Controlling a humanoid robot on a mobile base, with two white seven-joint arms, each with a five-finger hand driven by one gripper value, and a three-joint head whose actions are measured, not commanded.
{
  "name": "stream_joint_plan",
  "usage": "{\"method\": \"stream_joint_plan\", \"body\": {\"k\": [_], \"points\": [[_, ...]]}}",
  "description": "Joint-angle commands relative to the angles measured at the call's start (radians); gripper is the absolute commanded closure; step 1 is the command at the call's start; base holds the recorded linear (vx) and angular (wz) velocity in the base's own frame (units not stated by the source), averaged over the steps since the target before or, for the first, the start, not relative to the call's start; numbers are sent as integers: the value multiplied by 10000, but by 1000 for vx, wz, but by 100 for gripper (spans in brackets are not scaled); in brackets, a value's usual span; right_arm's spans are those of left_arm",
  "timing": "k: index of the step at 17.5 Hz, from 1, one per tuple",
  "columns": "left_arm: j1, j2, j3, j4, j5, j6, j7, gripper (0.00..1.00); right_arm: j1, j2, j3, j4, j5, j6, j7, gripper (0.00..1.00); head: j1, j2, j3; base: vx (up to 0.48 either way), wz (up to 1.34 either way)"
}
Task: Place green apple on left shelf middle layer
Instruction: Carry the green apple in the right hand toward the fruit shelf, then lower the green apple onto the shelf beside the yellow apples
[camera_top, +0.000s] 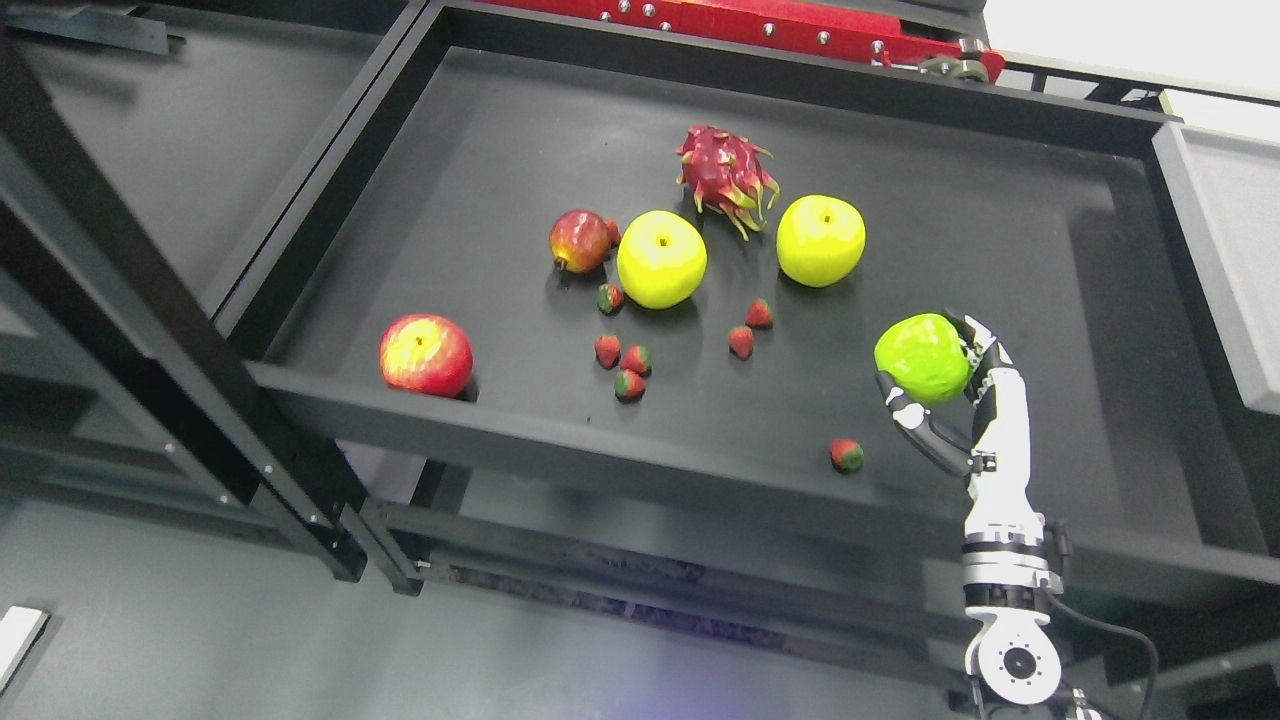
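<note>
Right hand (940, 385), white and black with jointed fingers, enters from the lower right and is closed around the glossy round green apple (922, 357); thumb below, fingers behind. The apple sits in the grasp over the right part of the black rimmed shelf tray (620, 455); whether it touches the tray floor or is just clear of it cannot be told.

Left arm not visible.

On the tray: two yellow apples (661, 258), a red apple (426, 354) by the front rim, a small red pear-like fruit (579, 240), a pink dragon fruit (725, 175), scattered strawberries (622, 362).

Judgement: grasp secured. Remaining: carry the apple to the left shelf's middle layer, set it down, release. Which layer this tray is cannot be confirmed.
</note>
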Motion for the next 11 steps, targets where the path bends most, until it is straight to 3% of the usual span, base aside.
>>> {"method": "stream_joint_plan", "body": {"k": [1, 11], "points": [[-215, 174, 0, 0, -4, 2, -7, 0, -27, 16, -301, -20, -2, 10, 3, 100, 0, 0, 0, 223, -3], [-215, 174, 0, 0, -4, 2, -7, 0, -27, 0, -285, -20, -2, 71, 3, 100, 0, 0, 0, 190, -88]]}}
